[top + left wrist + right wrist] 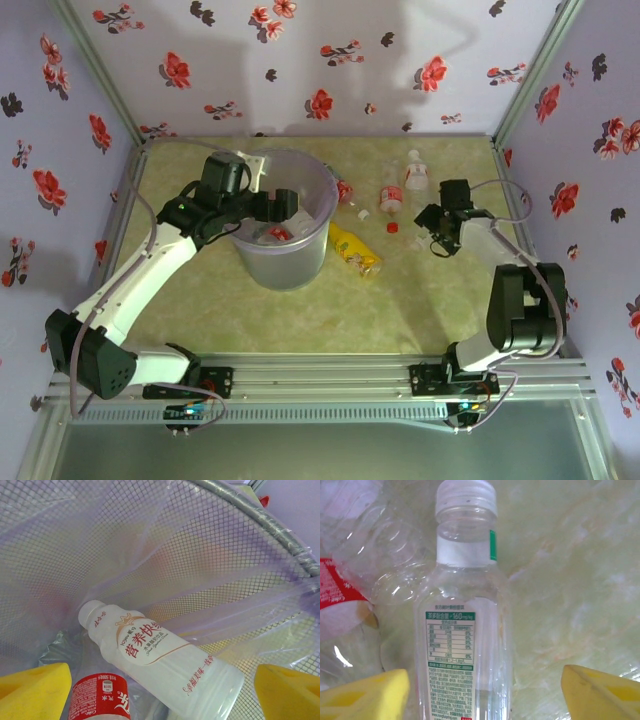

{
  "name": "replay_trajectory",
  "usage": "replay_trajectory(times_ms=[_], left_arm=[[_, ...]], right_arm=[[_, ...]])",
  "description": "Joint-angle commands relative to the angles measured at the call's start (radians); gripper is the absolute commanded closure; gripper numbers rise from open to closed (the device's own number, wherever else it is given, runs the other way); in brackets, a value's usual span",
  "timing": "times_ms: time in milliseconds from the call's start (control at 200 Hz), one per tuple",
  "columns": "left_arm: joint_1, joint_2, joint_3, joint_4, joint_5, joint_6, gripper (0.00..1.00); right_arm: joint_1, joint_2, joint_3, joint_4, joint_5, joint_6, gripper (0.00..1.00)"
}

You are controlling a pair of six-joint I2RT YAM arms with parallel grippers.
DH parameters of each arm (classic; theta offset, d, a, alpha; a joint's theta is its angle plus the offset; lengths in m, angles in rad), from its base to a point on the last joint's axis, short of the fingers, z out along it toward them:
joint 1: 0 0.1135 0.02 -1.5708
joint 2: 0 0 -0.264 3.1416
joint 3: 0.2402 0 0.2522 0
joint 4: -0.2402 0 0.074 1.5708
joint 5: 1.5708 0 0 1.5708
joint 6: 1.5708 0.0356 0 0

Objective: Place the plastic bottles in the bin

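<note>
Left claw (161, 682): wide open and holding nothing. Its two yellow pads (34, 686) stand far apart, down inside the mouth of the bin (325, 205).
Under the left claw: a white bottle (165, 672) with red writing lies tilted at the bottom of the bin, with its cap toward the wall. A red-label bottle (100, 699) lies just beside it, and the two seem to touch.
Bin: big and round, with a netted wall and a thin see-through bag (235, 615) inside. It stands on the counter (300, 320).
Right claw (485, 690): wide open and gripping nothing. It sits low over the counter, to the right of the bin and well apart from it.
Between the right claw's pads: a clear bottle (465, 645) with a green-and-white label lies flat, with its white cap pointing away from the claw. One pad (365, 695) is just beside the bottle, and I cannot tell if it touches. The other pad is well apart from it.
Beside the clear bottle: a squashed bottle (340, 595) with a red label lies close against it.
Out on the counter: a yellow-label bottle (355, 250) lies just beside the bin, on its right. A red-and-white bottle (391, 197) lies further right, between the bin and the right claw. A small red cap (392, 227) lies near it.
</note>
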Motion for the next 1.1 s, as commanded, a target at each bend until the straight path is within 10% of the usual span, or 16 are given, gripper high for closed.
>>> replay_trajectory(times_ms=[0,450,1095], left_arm=[[0.007,-0.010,0.000,0.021,0.020,-0.016,0.05],[0.007,0.008,0.022,0.024,0.036,-0.025,0.05],[0.007,0.046,0.065,0.049,0.089,-0.028,0.05]], right_arm=[[-0.018,0.003,0.013,-0.026,-0.039,-0.043,0.10],[-0.025,0.260,0.212,-0.040,-0.096,-0.112,0.07],[-0.034,0.214,0.191,-0.078,-0.071,-0.153,0.37]])
